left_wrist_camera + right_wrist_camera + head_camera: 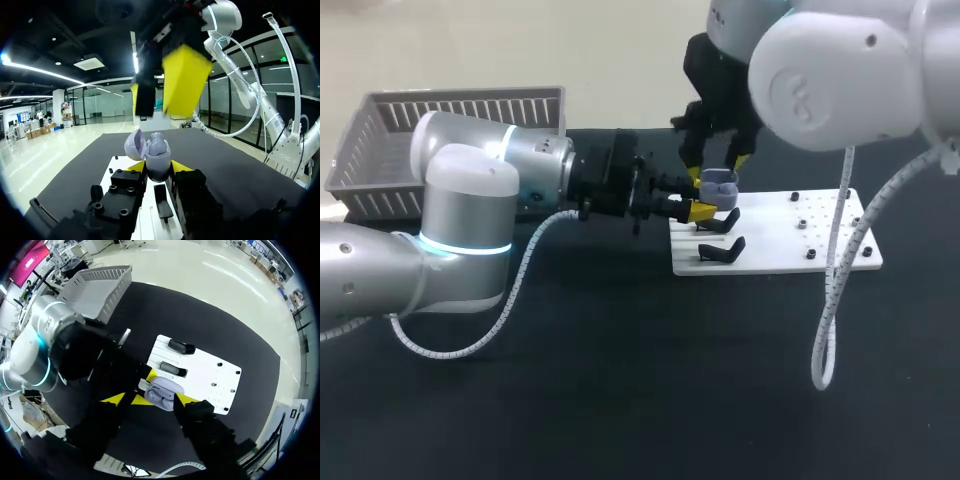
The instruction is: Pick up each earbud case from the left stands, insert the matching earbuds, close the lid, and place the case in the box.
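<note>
1. Covering the work area was a black table (620,400), with a grey slatted box (380,140) at its far left corner
2. A white board (790,240) lay right of centre, carrying two black stands (722,250) at its left end
3. The left gripper (700,195) reached over those stands, its yellow fingers clamped on two sides of the earbud case (718,183)
4. The right gripper (716,158) hung just above the case, fingers spread wide; whether they touched it could not be told
5. The lavender case sat over the board's left end, its lid (134,144) hinged open
</note>
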Action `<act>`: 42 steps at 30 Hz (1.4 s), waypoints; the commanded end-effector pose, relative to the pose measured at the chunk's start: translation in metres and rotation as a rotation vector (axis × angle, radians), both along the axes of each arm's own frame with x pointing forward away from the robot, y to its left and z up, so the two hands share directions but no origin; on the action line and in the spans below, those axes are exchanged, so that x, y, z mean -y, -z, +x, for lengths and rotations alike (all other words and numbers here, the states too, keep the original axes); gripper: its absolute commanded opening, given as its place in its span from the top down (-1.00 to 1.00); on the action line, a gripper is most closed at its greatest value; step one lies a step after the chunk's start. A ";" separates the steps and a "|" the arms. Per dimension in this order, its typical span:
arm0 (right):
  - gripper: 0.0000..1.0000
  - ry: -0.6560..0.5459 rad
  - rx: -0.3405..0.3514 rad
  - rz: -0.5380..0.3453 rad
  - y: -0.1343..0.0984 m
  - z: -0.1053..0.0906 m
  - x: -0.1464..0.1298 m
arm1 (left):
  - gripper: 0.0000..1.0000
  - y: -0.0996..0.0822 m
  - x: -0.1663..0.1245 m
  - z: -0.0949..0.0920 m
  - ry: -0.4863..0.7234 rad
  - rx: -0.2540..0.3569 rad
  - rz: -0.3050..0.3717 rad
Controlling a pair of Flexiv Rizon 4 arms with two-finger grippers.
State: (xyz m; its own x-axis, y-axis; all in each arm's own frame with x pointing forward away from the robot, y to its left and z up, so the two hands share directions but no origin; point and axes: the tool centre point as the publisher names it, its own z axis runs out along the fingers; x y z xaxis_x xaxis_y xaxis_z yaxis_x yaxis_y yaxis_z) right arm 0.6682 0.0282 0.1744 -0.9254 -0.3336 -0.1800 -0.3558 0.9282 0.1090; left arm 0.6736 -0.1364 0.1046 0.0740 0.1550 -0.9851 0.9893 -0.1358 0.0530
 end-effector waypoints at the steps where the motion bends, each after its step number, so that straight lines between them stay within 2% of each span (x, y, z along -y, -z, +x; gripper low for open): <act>1: -1.00 0.058 0.036 0.069 -0.017 -0.003 0.020 | 1.00 0.001 0.000 -0.001 -0.002 0.002 -0.002; 9: -1.00 0.285 0.061 0.130 -0.010 0.046 0.041 | 1.00 0.001 0.000 -0.001 -0.002 0.002 -0.002; 13: -1.00 0.347 0.052 0.110 0.001 0.064 0.048 | 1.00 0.001 0.000 -0.001 -0.002 0.002 -0.002; 19: -1.00 0.388 -0.014 0.064 0.025 0.082 0.056 | 1.00 0.001 0.000 -0.001 -0.002 0.002 -0.002; 27: -1.00 0.394 -0.073 0.025 0.041 0.075 0.065 | 1.00 0.001 0.000 -0.001 -0.002 0.002 -0.002; 42: -1.00 0.380 -0.130 0.013 0.038 0.037 0.068 | 1.00 0.001 0.000 -0.001 -0.002 0.002 -0.002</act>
State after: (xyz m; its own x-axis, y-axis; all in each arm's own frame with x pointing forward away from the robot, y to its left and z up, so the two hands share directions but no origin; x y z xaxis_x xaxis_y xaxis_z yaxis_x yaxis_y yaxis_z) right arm 0.7159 -0.0372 0.1327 -0.9986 0.0360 -0.0397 0.0301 0.9897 0.1396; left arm 0.6736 -0.1364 0.1047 0.0740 0.1550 -0.9851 0.9893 -0.1358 0.0529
